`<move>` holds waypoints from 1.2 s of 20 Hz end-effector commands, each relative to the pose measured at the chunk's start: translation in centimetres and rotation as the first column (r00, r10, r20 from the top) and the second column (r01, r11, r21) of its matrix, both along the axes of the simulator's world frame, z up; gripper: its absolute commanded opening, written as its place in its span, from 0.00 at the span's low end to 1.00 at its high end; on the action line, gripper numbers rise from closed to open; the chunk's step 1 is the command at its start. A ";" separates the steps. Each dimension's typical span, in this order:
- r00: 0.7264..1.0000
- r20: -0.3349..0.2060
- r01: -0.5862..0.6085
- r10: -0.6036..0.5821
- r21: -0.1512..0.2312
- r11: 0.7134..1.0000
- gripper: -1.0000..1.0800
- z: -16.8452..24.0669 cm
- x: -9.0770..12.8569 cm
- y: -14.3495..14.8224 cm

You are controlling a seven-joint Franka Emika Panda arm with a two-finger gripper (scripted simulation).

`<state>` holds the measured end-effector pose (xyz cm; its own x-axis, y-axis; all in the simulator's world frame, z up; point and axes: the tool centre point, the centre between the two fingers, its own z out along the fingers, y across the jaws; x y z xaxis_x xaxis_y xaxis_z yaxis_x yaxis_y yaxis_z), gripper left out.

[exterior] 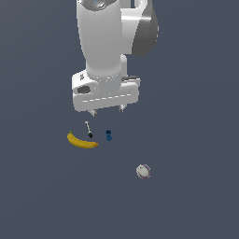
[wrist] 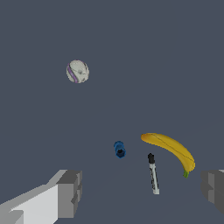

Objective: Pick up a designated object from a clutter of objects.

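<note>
The yellow banana lies on the grey floor at the exterior view's left; it also shows in the wrist view. Close beside it lie the thin black-and-silver tool and the tiny blue block. The whitish round ball sits apart, toward the exterior view's right. My gripper hangs above the items, open and empty, its fingers wide apart, touching nothing.
The flat grey floor stretches around the items. No other objects or edges show.
</note>
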<state>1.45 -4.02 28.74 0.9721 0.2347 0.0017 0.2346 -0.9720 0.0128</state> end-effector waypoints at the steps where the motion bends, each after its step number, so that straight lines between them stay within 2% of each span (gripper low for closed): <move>1: 0.999 -0.001 -0.045 0.045 0.003 0.999 0.96 -1.1 0.2 -0.9; 12: 0.971 -0.001 -0.241 0.241 0.012 0.971 0.96 -6.2 0.7 -5.0; 24: 0.897 0.001 -0.441 0.441 0.016 0.897 0.96 -11.7 0.4 -9.5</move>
